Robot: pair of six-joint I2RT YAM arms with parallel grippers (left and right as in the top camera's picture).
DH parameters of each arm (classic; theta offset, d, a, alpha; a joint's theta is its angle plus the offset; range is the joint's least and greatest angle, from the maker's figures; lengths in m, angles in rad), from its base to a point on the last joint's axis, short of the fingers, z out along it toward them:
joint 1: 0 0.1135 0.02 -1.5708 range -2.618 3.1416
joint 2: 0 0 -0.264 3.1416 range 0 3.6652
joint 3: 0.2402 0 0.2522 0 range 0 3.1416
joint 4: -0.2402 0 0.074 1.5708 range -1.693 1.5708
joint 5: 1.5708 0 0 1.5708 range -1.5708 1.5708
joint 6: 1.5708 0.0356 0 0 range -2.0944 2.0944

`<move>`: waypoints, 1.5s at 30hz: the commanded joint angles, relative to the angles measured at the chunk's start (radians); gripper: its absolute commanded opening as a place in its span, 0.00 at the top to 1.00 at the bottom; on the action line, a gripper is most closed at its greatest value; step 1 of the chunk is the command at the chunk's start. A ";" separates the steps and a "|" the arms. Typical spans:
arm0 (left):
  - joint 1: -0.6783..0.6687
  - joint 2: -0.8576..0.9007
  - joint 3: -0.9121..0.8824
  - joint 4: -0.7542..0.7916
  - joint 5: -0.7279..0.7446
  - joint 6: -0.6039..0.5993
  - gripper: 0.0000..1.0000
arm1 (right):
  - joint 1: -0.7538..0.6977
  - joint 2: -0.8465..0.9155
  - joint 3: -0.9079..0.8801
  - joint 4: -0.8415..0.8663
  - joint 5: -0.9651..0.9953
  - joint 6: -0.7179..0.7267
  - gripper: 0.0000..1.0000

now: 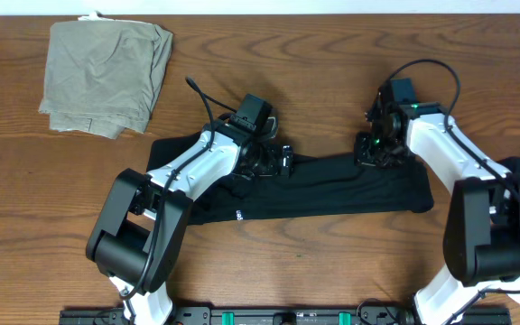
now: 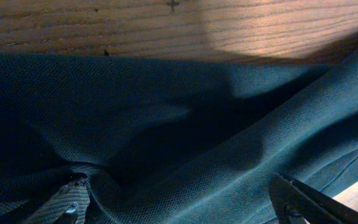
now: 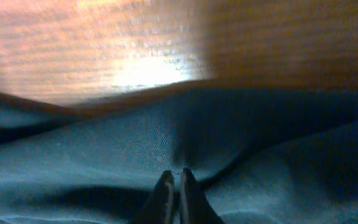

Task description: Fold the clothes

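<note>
Table: brown wood grain; both arms reach in from its near edge

Black garment: lies on the middle of the table as a long band running left to right; its far edge is nearly straight; the right end is squared off, while the left end is partly hidden under the left arm; a small white print shows near its near edge, left of centre

Left gripper: down on the far edge of the black garment, left of centre; fingers spread wide, one at each lower corner of the wrist view, with rumpled fabric between them; nothing clamped

Right gripper: down on the far edge of the black garment, towards its right end; fingers pressed together; the fabric puckers at their tips

Olive-khaki garment: loosely folded, near the far-left corner of the table, well apart from the black garment and both grippers
</note>
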 commanded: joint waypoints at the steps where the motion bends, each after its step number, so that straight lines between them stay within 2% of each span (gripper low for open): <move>1: -0.003 0.055 -0.006 0.003 -0.001 -0.002 0.06 | 0.009 0.046 -0.007 -0.023 -0.002 0.023 0.99; 6: -0.002 0.055 -0.006 -0.001 -0.005 -0.002 0.06 | -0.011 0.056 -0.007 -0.109 0.166 0.120 0.99; 14: 0.001 0.055 -0.006 -0.027 -0.088 -0.001 0.06 | -0.092 0.056 -0.007 -0.195 0.246 0.119 0.99; 20: 0.050 0.055 -0.006 -0.054 -0.115 -0.001 0.06 | -0.174 0.056 -0.006 -0.249 0.317 0.119 0.99; 32: 0.178 0.054 -0.006 -0.088 -0.117 0.023 0.06 | -0.216 0.056 0.008 -0.268 0.374 0.119 0.99; 41: 0.204 -0.009 -0.004 -0.095 -0.122 0.026 0.05 | -0.215 0.055 0.126 -0.387 0.362 0.123 0.99; 42: 0.212 -0.025 -0.004 -0.099 -0.122 0.026 0.05 | -0.215 0.055 0.134 -0.394 0.355 0.119 0.98; 43: 0.220 -0.046 -0.004 -0.108 -0.121 0.025 0.05 | -0.215 0.055 0.141 -0.397 0.330 0.098 0.93; 45: 0.230 -0.087 -0.004 -0.129 -0.121 0.026 0.05 | -0.215 0.055 0.141 -0.388 0.233 -0.010 0.75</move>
